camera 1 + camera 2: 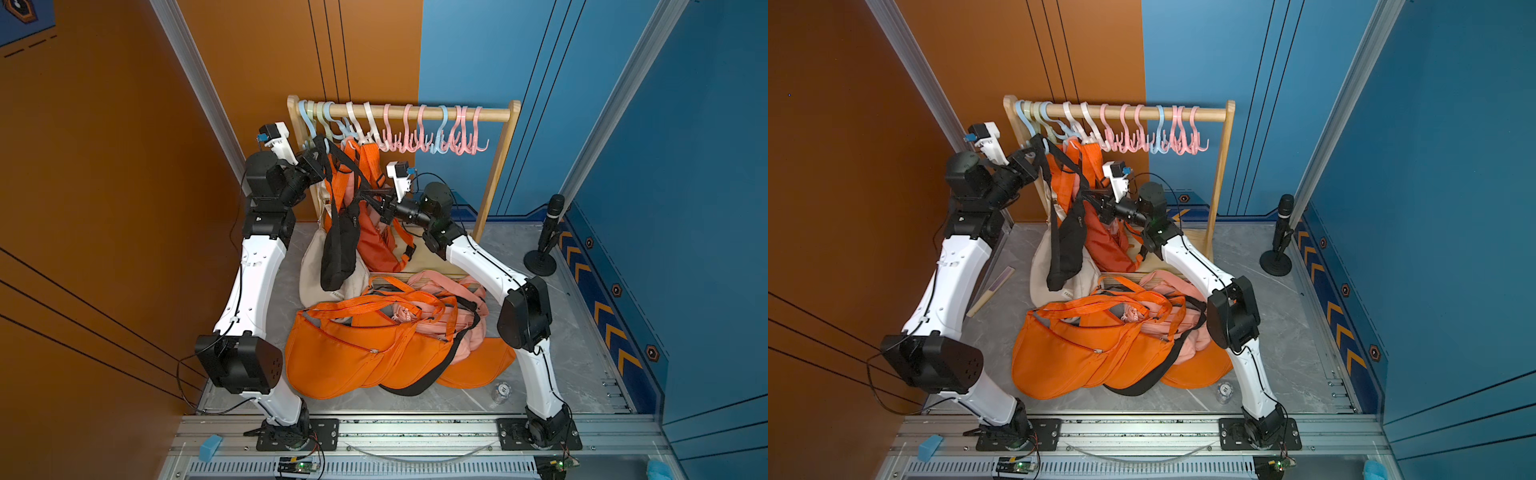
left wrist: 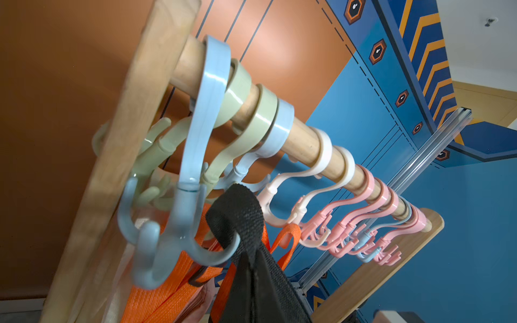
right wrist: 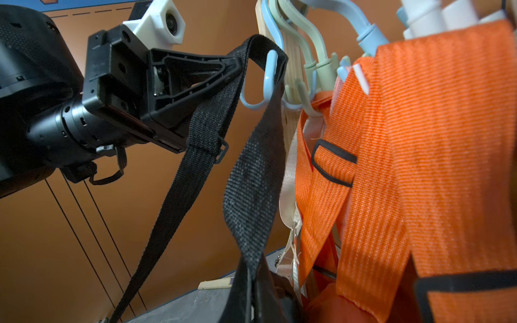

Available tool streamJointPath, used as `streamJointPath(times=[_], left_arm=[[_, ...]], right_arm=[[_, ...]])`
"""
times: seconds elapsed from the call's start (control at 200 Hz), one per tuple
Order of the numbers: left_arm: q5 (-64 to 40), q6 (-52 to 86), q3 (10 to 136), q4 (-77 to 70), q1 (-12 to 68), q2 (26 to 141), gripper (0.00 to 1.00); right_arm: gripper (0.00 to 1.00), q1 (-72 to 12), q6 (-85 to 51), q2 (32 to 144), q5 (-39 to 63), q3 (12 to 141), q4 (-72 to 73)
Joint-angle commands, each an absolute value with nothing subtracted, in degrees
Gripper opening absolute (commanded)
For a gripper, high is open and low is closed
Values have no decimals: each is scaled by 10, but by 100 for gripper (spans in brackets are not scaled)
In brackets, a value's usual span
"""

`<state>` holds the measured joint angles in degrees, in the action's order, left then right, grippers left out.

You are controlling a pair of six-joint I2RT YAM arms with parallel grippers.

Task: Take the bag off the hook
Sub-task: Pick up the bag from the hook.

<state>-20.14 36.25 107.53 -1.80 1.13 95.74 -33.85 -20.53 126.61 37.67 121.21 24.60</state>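
You are only partway there. The black bag (image 1: 338, 253) hangs left of the middle in a top view. Its strap (image 2: 237, 218) is still looped over one prong of the blue hook (image 2: 207, 256), at the left end of the wooden rail (image 1: 415, 111). Your left gripper (image 3: 236, 63) is pinched tight on the strap right by the hook. Your right gripper (image 1: 372, 197) looks pinched on the strap lower down. You still need to lift the loop over the prong's tip and carry the bag away.

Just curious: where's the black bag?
In both top views the black bag hangs from a blue hook at the rack's left end, beside a cream bag.
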Motion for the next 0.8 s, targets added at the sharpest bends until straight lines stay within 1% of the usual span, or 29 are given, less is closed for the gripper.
streamJointPath(times=[0.0, 0.135, 0.37, 0.671, 0.796], left_arm=[[-200, 349, 1123, 4, 9, 986, 0], [-210, 346, 1185, 28, 14, 1021, 0], [-227, 317, 1267, 73, 25, 1047, 0], [-259, 281, 1354, 139, 44, 1050, 0], [-267, 277, 1337, 145, 47, 1026, 0]], right_arm=[[0, -342, -215, 1293, 359, 1256, 239], [0, -341, -219, 1309, 350, 1287, 229], [0, -331, -219, 1292, 344, 1284, 225], [0, -330, -202, 1225, 342, 1216, 236], [0, -331, -196, 1192, 339, 1165, 245]])
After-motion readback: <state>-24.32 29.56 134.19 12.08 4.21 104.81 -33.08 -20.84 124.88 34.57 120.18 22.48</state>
